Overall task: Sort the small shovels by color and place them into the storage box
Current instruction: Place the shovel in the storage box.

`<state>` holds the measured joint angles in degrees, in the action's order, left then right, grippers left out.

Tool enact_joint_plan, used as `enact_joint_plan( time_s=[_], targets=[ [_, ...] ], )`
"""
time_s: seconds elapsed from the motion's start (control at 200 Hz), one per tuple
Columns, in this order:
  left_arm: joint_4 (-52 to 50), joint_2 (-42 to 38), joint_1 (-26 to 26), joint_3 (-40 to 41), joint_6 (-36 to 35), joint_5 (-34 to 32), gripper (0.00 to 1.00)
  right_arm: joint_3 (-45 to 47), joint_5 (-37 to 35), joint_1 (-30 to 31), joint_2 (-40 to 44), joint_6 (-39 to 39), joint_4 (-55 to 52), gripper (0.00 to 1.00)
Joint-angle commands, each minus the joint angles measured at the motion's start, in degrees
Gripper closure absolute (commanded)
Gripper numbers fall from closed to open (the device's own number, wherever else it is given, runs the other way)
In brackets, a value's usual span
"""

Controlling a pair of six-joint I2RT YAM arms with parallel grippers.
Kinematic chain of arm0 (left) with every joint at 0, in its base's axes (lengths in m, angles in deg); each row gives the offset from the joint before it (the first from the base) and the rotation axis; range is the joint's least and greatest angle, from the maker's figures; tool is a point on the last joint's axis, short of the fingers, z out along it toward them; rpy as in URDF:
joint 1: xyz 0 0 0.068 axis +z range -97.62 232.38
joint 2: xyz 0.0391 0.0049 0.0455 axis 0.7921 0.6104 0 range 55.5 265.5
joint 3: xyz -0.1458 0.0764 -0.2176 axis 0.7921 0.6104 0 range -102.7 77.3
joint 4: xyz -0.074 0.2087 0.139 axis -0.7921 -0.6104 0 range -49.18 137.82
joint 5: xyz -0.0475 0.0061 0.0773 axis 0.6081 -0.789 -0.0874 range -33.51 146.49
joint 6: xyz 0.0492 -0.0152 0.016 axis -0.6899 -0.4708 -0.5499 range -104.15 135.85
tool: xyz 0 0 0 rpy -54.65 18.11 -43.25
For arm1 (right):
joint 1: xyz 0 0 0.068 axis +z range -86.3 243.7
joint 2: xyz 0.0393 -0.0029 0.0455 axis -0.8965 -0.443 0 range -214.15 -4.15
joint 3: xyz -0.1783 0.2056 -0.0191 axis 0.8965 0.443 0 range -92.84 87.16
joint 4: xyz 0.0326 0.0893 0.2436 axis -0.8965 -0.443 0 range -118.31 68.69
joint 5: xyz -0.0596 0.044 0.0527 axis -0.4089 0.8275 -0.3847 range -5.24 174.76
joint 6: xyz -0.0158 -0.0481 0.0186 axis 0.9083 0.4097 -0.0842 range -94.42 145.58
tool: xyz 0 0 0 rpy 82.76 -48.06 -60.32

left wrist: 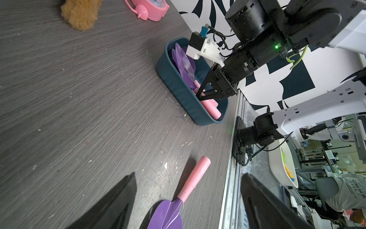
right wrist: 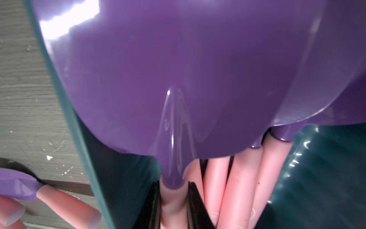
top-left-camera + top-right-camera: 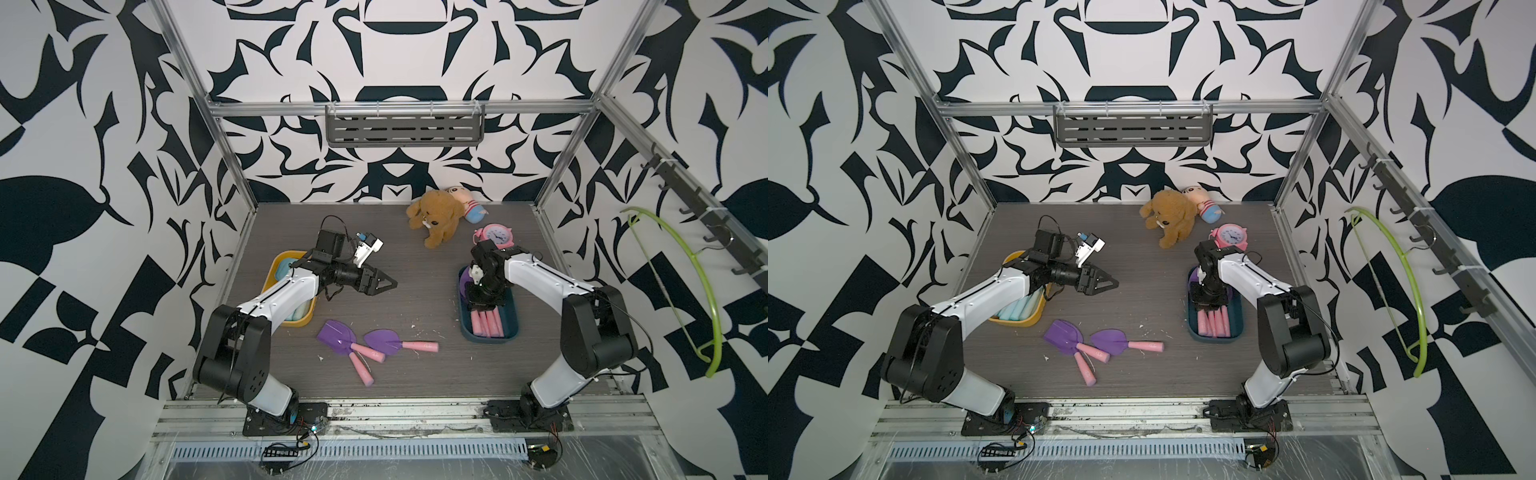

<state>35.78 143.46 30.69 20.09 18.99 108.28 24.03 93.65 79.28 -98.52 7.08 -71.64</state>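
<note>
Three purple shovels [image 3: 338, 337] with pink handles lie loose on the table at the front middle, partly overlapping. A dark teal storage box [image 3: 512, 328] at the right holds several more purple shovels [image 1: 185, 63]. My right gripper [image 2: 174, 184] reaches down into this box and is shut on the pink handle of a purple shovel [image 2: 178, 79]. A yellow storage box [image 3: 272, 270] at the left holds light blue shovels [image 3: 1017, 311], half hidden by my left arm. My left gripper [image 3: 388, 284] hovers open beside the yellow box, and one loose shovel [image 1: 194, 178] lies beyond its jaws.
A brown plush dog [image 3: 434, 218], a small doll [image 3: 471, 208] and a pink alarm clock [image 3: 494, 235] sit at the back right. A grey shelf [image 3: 405, 124] hangs on the back wall and a green hanger [image 3: 702, 282] on the right wall. White crumbs dot the table.
</note>
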Motion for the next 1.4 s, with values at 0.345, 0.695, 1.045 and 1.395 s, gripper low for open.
enact_joint_plan(
  time_s=[0.345,0.695,1.045,1.395],
  targets=[
    [-1.42,1.30,0.11,-1.68,-0.83,0.82,0.10,-0.03,-0.35,0.16,0.28,-0.62,-0.05,0.70],
    [-3.50,0.08,0.16,-2.08,-3.14,-0.37,0.10,-3.91,-1.70,0.20,5.45,-0.25,-5.15,0.70],
    [-3.79,-0.56,0.16,-1.94,-3.58,-0.30,0.11,-1.23,-0.33,1.54,5.84,-1.38,-6.45,0.69],
    [-4.04,-0.44,0.16,-1.94,-3.84,-0.21,0.11,1.58,-1.70,2.33,1.70,-1.36,-4.83,0.69]
  ],
)
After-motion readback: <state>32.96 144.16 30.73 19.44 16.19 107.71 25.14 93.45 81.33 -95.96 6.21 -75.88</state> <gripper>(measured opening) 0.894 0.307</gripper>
